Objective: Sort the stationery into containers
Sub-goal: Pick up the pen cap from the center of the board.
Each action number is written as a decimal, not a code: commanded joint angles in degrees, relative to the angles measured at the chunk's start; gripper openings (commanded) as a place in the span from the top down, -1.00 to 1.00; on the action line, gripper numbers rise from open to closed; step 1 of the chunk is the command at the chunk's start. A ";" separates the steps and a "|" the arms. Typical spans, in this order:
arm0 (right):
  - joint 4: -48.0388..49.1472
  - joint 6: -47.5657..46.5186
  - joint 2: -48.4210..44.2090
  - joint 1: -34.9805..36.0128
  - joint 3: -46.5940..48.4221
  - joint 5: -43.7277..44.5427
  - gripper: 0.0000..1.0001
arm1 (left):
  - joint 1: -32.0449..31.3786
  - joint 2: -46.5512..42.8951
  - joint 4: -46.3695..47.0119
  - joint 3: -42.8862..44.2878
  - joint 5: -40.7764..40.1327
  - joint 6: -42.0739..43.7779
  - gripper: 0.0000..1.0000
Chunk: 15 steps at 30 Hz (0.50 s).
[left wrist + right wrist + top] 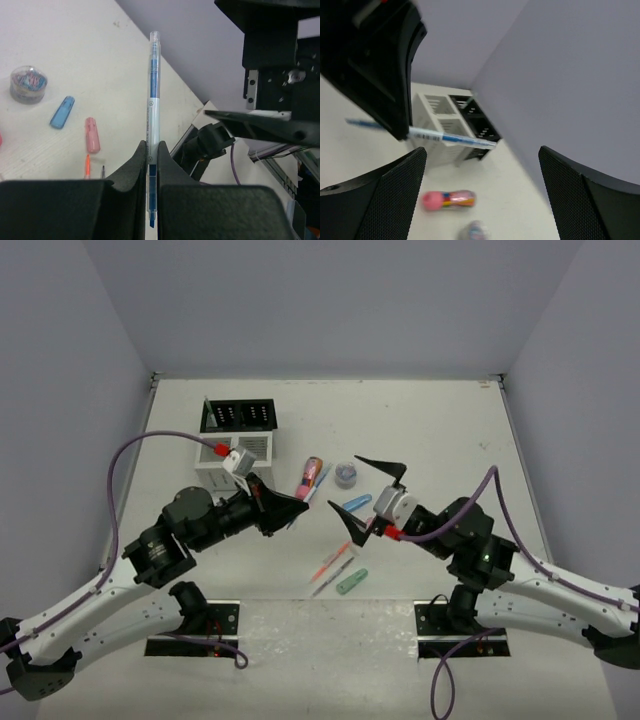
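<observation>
Small print on the blue pen (153, 90) cannot be read. It is clamped by the left gripper (153, 150) above the table (450, 440), near the organiser (255, 445), whose black rack (238, 415) holds one thin stick (468, 101). The right gripper (353, 490) is spread wide, empty.

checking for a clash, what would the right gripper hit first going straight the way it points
Probably the blue pen held in the left gripper, crossing just ahead of the open right gripper; the organiser stands behind. Depth unclear.
</observation>
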 commanded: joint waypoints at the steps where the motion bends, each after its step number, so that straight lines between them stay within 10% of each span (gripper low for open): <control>1: -9.35 38.23 0.73 -1.79 11.17 0.15 -0.85 | -0.02 -4.13 19.10 -6.21 1.22 3.87 1.00; 7: -10.08 66.40 -0.53 -1.99 11.56 4.23 -0.97 | -0.02 -5.38 29.91 -13.00 0.67 7.03 1.00; 15: -10.75 75.96 5.61 -1.92 13.95 10.74 -0.98 | -0.02 -3.91 42.23 -17.68 2.70 8.14 1.00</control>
